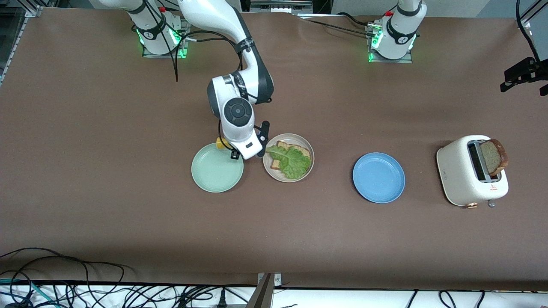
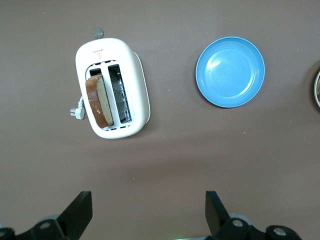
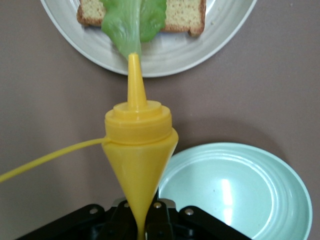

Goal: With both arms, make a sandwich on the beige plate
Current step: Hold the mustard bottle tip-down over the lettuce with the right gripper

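Note:
The beige plate (image 1: 273,172) (image 3: 165,57) holds a slice of wholegrain bread (image 1: 296,148) (image 3: 182,12) with a green lettuce leaf (image 1: 294,161) (image 3: 132,20) on top. My right gripper (image 1: 247,150) (image 3: 145,227) hangs between the beige and mint plates, shut on a yellow squeeze bottle (image 1: 221,143) (image 3: 137,145). The bottle's nozzle points at the lettuce stalk by the plate's rim. A second bread slice (image 1: 493,156) (image 2: 99,100) stands in the toaster (image 1: 460,175) (image 2: 135,85). My left gripper (image 1: 524,75) (image 2: 148,207) waits open, high over the table by the toaster, holding nothing.
A mint green plate (image 1: 216,171) (image 3: 235,195) lies bare beside the beige plate, toward the right arm's end. A blue plate (image 1: 379,177) (image 2: 230,71) lies bare between the beige plate and the toaster. Cables run along the table's edge nearest the front camera.

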You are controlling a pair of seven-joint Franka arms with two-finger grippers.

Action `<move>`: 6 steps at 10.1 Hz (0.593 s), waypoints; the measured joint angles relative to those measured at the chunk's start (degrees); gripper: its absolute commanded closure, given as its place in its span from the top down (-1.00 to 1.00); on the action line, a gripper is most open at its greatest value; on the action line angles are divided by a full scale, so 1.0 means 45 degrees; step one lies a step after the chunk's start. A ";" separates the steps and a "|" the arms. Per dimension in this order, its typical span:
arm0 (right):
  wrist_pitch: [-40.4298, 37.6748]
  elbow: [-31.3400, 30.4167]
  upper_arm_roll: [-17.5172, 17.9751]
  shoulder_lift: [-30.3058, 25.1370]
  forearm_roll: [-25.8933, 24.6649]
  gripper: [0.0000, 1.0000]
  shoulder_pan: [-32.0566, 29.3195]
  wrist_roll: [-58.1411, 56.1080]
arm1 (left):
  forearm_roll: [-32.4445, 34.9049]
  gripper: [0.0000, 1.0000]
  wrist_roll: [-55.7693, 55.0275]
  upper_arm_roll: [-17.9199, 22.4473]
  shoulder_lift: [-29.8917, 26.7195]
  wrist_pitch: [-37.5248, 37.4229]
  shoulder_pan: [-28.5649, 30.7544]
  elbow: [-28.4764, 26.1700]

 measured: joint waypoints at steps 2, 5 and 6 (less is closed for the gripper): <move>-0.0095 0.0322 -0.0024 0.0432 -0.0002 -1.00 -0.0001 0.0150 | 0.0000 1.00 0.0000 0.0000 0.0000 0.0000 0.0000 0.0000; -0.0094 0.0528 -0.0272 0.0548 0.0103 -1.00 0.0000 0.0241 | 0.0000 1.00 0.0000 0.0000 0.0000 0.0000 -0.0001 0.0000; -0.0102 0.0560 -0.0488 0.0471 0.0272 -1.00 -0.0013 0.0256 | 0.0000 1.00 0.0000 -0.0001 0.0000 0.0000 -0.0001 0.0001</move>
